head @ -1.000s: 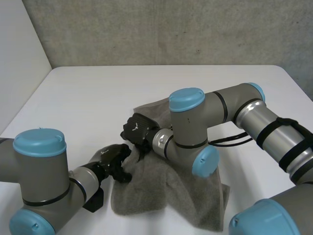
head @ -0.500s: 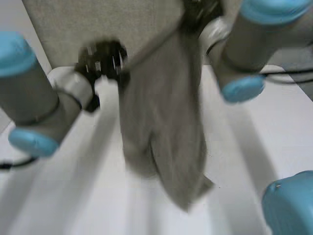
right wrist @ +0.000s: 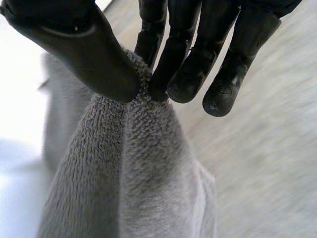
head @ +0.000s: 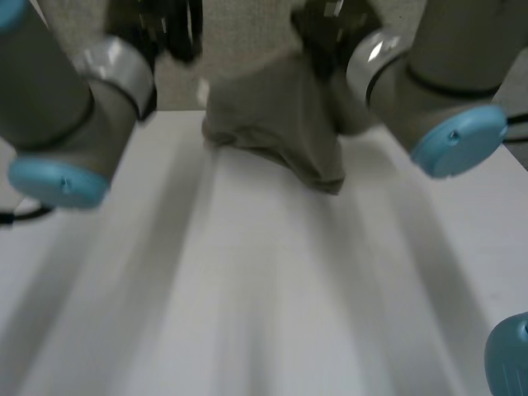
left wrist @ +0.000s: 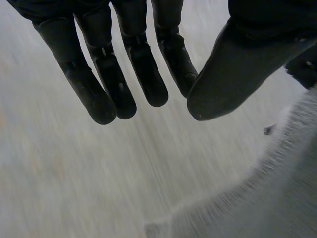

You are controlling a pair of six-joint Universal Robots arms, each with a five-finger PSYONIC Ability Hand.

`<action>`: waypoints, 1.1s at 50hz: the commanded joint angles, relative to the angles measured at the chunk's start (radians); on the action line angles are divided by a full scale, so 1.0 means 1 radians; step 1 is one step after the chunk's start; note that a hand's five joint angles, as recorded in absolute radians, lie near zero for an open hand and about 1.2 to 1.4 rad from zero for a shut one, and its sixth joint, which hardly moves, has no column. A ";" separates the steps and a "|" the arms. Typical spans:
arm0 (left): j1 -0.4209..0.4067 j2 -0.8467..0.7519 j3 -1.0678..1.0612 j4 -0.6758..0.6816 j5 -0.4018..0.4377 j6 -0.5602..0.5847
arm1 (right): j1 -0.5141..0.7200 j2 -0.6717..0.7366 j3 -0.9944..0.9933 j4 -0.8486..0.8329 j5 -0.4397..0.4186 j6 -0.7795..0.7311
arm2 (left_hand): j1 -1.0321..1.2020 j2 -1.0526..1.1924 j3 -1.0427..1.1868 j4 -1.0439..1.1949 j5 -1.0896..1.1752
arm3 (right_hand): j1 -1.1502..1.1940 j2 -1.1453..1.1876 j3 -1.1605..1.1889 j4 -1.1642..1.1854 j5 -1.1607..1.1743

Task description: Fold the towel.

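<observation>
Grey terry-cloth towel (right wrist: 129, 173) has a looped, nubbly pile and is soft and limp. It is gathered into a peak that falls away in two thick folds.

The black right hand (right wrist: 183, 49) pinches that peak: the thumb presses the cloth against the fingertips (right wrist: 158, 89), and the remaining fingers are nearly straight beside them.

In the head view the towel (head: 272, 124) hangs bunched under the right hand (head: 326, 25) at the far middle of the scene, over the far part of the smooth white table (head: 264, 289). Its lowest corner points down and right. It's unclear whether that corner touches the table.

The left hand (left wrist: 143, 74) has its fingers straight and slightly spread, with the thumb closed up to the index fingertip and nothing between them. A fuzzy edge of the towel (left wrist: 277, 198) lies just beside the thumb, not touching it. In the head view the left hand (head: 169, 25) sits just left of the towel.

The grey left arm (head: 58, 107) and right arm (head: 437, 74) flank the cloth, both with matte tubes and glossy light-blue caps.

Versus 1.0 s ago, the towel lay crumpled flat on the near table with both hands at its left edge; it's now lifted off that spot. Versus 0.5 s ago, it hung long between the two raised hands — it now hangs shorter and farther back, from the right hand alone.
</observation>
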 commanded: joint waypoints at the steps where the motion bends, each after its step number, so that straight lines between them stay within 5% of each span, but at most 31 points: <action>1: 0.030 0.021 -0.347 0.037 0.020 0.001 | 0.001 -0.009 0.290 0.070 0.000 -0.092 | 0.040 0.040 0.015 0.039 0.022 | 0.073 0.061 0.053 0.059 0.066; 2: 0.040 0.016 -0.410 0.067 0.020 0.001 | -0.004 -0.019 0.354 0.070 0.000 -0.093 | 0.014 0.014 -0.010 0.014 -0.003 | 0.073 0.061 0.053 0.059 0.066; 3: 0.050 0.011 -0.466 0.110 0.020 0.001 | -0.007 -0.033 0.421 0.068 -0.004 -0.095 | -0.347 -0.347 -0.371 -0.347 -0.364 | 0.073 0.061 0.053 0.059 0.066; 4: 0.050 0.011 -0.467 0.110 0.020 0.001 | -0.007 -0.033 0.422 0.068 -0.004 -0.095 | -0.350 -0.350 -0.375 -0.351 -0.368 | 0.073 0.061 0.053 0.059 0.066; 6: 0.071 0.005 -0.557 0.222 0.024 0.001 | -0.007 -0.076 0.533 0.053 -0.008 -0.095 | -0.956 -0.956 -0.980 -0.956 -0.973 | 0.073 0.061 0.053 0.059 0.066; 9: 0.091 -0.009 -0.609 0.337 0.038 0.001 | -0.004 -0.133 0.654 0.005 -0.008 -0.098 | -1.011 -1.011 -1.035 -1.011 -1.028 | 0.073 0.061 0.053 0.059 0.066; 15: 0.091 -0.048 -0.623 0.512 0.099 0.001 | 0.004 -0.266 0.860 -0.099 -0.013 -0.099 | -1.087 -1.087 -1.111 -1.087 -1.104 | 0.073 0.061 0.053 0.059 0.066; 23: 0.071 -0.137 -0.551 0.584 0.194 0.004 | 0.007 -0.380 1.072 -0.163 -0.048 -0.106 | -1.093 -1.093 -1.117 -1.094 -1.110 | 0.073 0.061 0.053 0.059 0.066; 30: 0.042 -0.242 -0.448 0.532 0.377 0.006 | -0.004 -0.486 1.223 -0.208 -0.057 -0.127 | -1.070 -1.070 -1.094 -1.070 -1.087 | 0.073 0.061 0.053 0.059 0.066; 35: 0.044 -0.311 -0.366 0.376 0.527 0.024 | -0.007 -0.567 1.313 -0.282 -0.046 -0.132 | -0.944 -0.944 -0.968 -0.944 -0.961 | 0.073 0.061 0.053 0.059 0.066; 48: 0.071 -0.390 -0.228 0.161 0.540 0.197 | -0.019 -0.619 1.413 -0.303 -0.063 -0.132 | -0.811 -0.811 -0.835 -0.811 -0.828 | 0.073 0.061 0.053 0.059 0.066; 55: 0.082 -0.423 -0.082 0.135 0.433 0.220 | -0.028 -0.703 1.529 -0.303 -0.137 -0.207 | -0.820 -0.820 -0.844 -0.820 -0.837 | 0.073 0.061 0.053 0.059 0.066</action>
